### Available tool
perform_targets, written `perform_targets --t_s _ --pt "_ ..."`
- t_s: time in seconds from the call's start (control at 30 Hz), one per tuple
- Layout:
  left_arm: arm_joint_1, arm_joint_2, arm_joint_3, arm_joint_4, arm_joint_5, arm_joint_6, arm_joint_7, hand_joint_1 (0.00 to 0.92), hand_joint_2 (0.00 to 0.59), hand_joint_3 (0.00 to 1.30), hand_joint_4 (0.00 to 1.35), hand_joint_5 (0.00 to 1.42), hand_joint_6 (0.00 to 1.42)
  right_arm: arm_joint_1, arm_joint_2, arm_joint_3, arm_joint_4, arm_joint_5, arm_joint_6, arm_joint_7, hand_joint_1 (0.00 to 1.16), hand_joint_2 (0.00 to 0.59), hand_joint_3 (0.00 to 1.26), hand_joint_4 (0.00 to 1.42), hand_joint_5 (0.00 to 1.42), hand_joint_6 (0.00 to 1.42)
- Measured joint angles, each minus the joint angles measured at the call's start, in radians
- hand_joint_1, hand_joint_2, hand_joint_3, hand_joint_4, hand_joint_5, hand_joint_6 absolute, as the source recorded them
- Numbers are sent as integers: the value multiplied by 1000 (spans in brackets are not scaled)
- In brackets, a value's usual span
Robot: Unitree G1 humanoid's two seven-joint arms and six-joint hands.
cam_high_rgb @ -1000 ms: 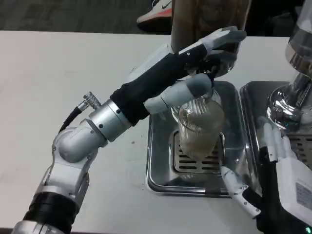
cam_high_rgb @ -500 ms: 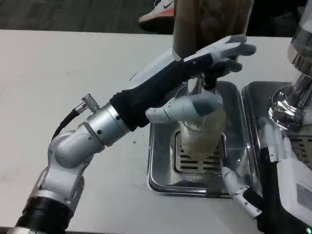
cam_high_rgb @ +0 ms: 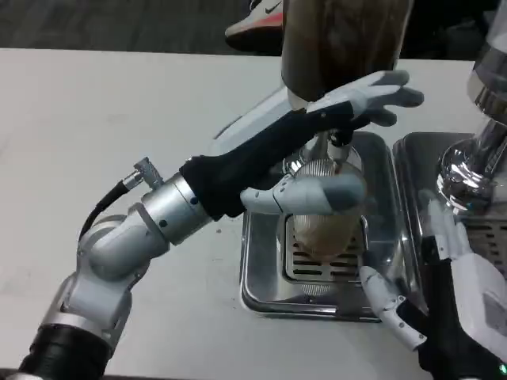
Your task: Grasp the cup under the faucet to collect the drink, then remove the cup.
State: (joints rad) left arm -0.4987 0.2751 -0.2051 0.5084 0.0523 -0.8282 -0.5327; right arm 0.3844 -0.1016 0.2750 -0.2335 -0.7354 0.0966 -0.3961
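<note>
At the near right edge of my view, the right robot hand [cam_high_rgb: 455, 289] rests low by the corner of the shallow stainless-steel drip tray [cam_high_rgb: 257, 269], its white fingers spread apart and holding nothing; one finger reaches toward the tray's front right rim, though I cannot tell whether it touches.

On the near left I see my left silver forearm [cam_high_rgb: 135, 237] rising from the white surface [cam_high_rgb: 119, 119] and angling up and to the right, a black sleeve covering the wrist.

The tray sits on that surface, with a slotted grate in its middle. On the grate stands the clear ribbed plastic cup [cam_high_rgb: 325, 229], holding a pale, cloudy drink. It stands directly below the metal faucet [cam_high_rgb: 321, 154].

The left robot hand [cam_high_rgb: 333, 142] is open by the faucet, not gripping the cup: the thumb stretches across my view of the cup, while the grey-tipped fingers stretch past the far side, level with the faucet.

Behind the faucet rises the tall brown drink dispenser [cam_high_rgb: 341, 39]. To the right, a second steel tray [cam_high_rgb: 412, 158] carries a shiny chrome machine [cam_high_rgb: 475, 150].
</note>
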Motion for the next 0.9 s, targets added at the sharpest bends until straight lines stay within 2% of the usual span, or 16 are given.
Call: perform_targets --t_s 0.07,0.17,0.3,0.4,0.73,0.9 --pt "0 2 -4 -2 0 0 8 0 102 186 46 228 180 -21 -10 -15 13 58 -34 26 413 285 0 0 0 8" --pt "0 3 -7 -3 1 0 17 0 102 189 46 228 181 -55 -24 -36 51 158 -83 80 472 264 0 0 0 0" --pt "1 5 -9 -3 1 0 23 0 103 192 46 228 182 -106 -38 -55 109 245 -134 147 533 244 0 0 0 0" --pt "1 7 -10 -3 1 0 26 0 103 192 46 228 183 -140 -52 -59 131 267 -151 182 538 243 0 0 0 0" --pt "0 8 -10 -4 1 0 28 0 104 205 56 232 184 -204 -46 -70 187 322 -153 232 585 229 0 0 0 0" --pt "0 10 -10 -5 0 0 28 0 104 206 58 236 187 -232 -30 -71 208 350 -157 237 591 226 0 0 0 0"
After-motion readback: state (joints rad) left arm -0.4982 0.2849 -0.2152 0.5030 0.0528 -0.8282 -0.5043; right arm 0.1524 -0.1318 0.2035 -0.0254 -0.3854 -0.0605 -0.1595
